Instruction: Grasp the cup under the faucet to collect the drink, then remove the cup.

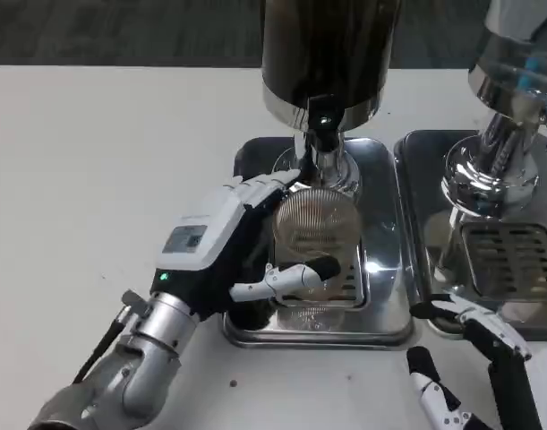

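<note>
A clear ribbed cup (314, 240) stands on the drip tray (385, 305) of the dark drink dispenser (329, 55), right below its faucet (323, 134). My left hand (228, 242) wraps around the cup from the left, fingers behind it and thumb in front. Whether any drink is in the cup cannot be made out. My right hand (474, 358) sits low at the bottom right, by the front edge of the neighbouring tray, fingers spread and holding nothing.
A second chrome dispenser (510, 116) with its own grated drip tray (510, 260) stands close on the right. The white table (103, 170) stretches bare to the left and in front of the trays.
</note>
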